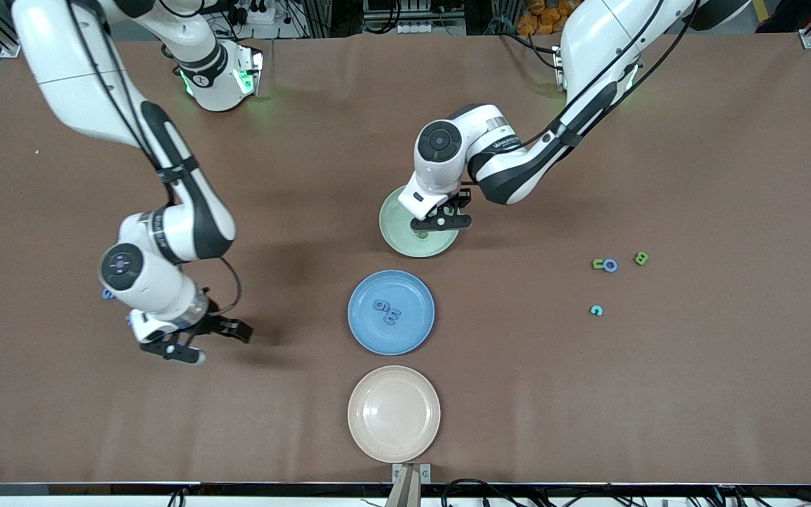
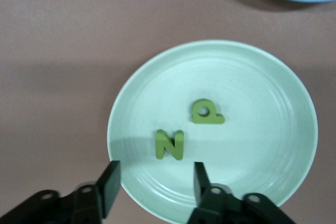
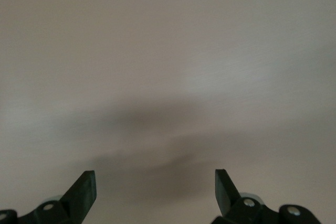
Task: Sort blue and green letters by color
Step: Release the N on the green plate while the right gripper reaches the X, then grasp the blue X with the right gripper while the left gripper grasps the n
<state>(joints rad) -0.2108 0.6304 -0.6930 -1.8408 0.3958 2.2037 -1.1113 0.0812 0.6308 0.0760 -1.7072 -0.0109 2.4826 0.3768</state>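
Step in hand: a green-letter drop on the green plate (image 2: 273, 82) looks complete — green N (image 2: 169, 145) and green P (image 2: 207, 112) lie flat on it, apart from each other.
Left gripper (image 1: 441, 220): over the green plate, pointing down, fingers parted with nothing between them; the N lies just below the gap, free of both pads.
Right gripper (image 1: 194, 338): low over bare brown table (image 1: 659, 394) toward the right arm's end, jaws spread wide, empty; this arm is moving fast.
Blue plate (image 1: 419, 331): two blue letters (image 1: 386, 310) on it.
Cream plate (image 1: 393, 414): holds nothing.
Unsorted: a green letter (image 1: 598, 264) touching a blue ring-shaped letter (image 1: 610, 265), a green B (image 1: 641, 258) near them, and a teal piece (image 1: 596, 310) nearer the front camera — all toward the left arm's end.
Next move, as judged: lift the left gripper off the plate, carry it to that cluster, and separate the touching pair cleanly.
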